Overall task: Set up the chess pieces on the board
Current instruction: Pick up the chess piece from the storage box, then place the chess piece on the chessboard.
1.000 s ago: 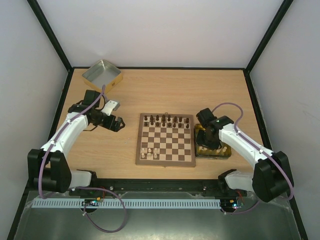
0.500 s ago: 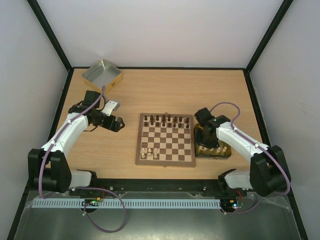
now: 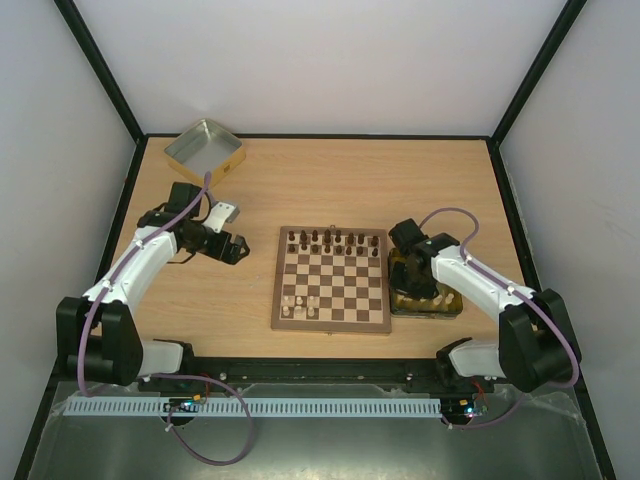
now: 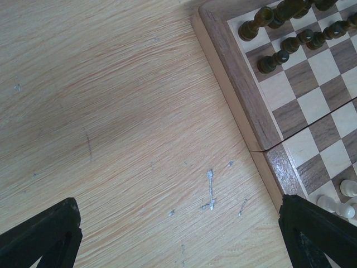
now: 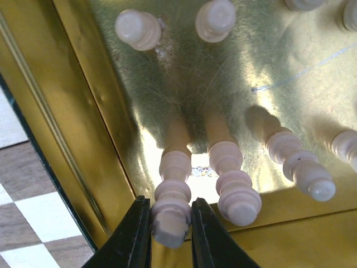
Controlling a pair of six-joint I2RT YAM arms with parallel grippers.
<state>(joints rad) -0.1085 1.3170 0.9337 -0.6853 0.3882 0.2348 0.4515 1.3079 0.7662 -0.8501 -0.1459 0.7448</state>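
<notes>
Inside a gold tray [image 5: 83, 117] set against the 3 o'clock edge of the board [image 3: 330, 322], the right gripper [image 5: 167, 237] has its two fingers [image 5: 134, 237] clamped on either side of a pale chessman [image 5: 170, 212]. The piece sits close to the tray's board-side wall, which runs just beyond the finger at 9 o'clock. A second pale piece [image 5: 237, 192] stands just beside it at 3 o'clock, close to the other finger. More pale pieces [image 5: 136, 28] are scattered toward 12 o'clock and 3 o'clock across the tray floor. On the board, dark chessmen [image 3: 330, 240] crowd the 12 o'clock edge and a few pale chessmen [image 3: 300, 302] stand near the 7 o'clock corner, with open squares between. The left gripper [image 3: 236, 247] hangs over the table [image 3: 300, 180] at the board's 9 o'clock, jaws spread wide, near the frame but apart from it. A silver tin [image 3: 205, 152] sits at 10 o'clock, well apart from everything.
</notes>
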